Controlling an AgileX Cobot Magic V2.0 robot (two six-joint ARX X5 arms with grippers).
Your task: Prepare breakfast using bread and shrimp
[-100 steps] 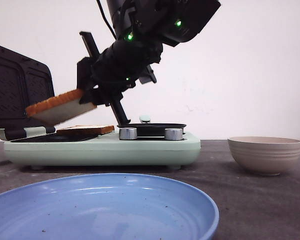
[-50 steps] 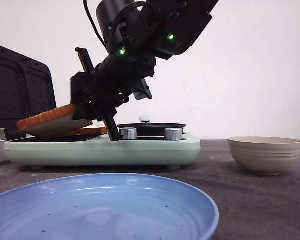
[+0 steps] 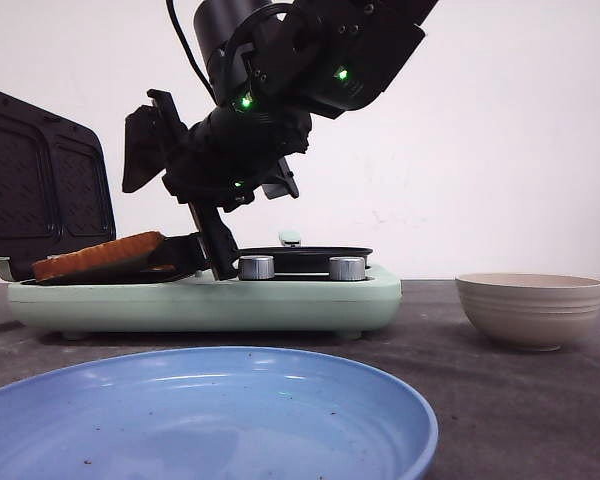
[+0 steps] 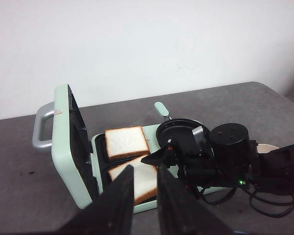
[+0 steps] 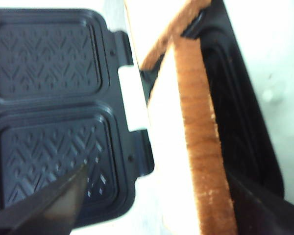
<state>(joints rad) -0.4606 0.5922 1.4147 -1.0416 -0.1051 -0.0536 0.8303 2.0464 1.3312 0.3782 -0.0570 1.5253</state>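
Two slices of bread lie in the open sandwich maker, the far slice flat and the near slice beside it. From the front, the near slice of bread rests tilted on the black plate. My right gripper hangs just above it, open wide, one finger raised and one down by the slice's edge. In the right wrist view the bread's brown crust runs between the spread fingers of the right gripper. My left gripper hovers high, nearly shut and empty. The shrimp is out of view.
The raised lid stands at the left. A round black pan and two silver knobs sit on the maker's right half. A blue plate fills the foreground; a beige bowl stands right.
My right gripper carried the slice down onto the maker's plate, then opened and let it go; its upper finger has swung up.
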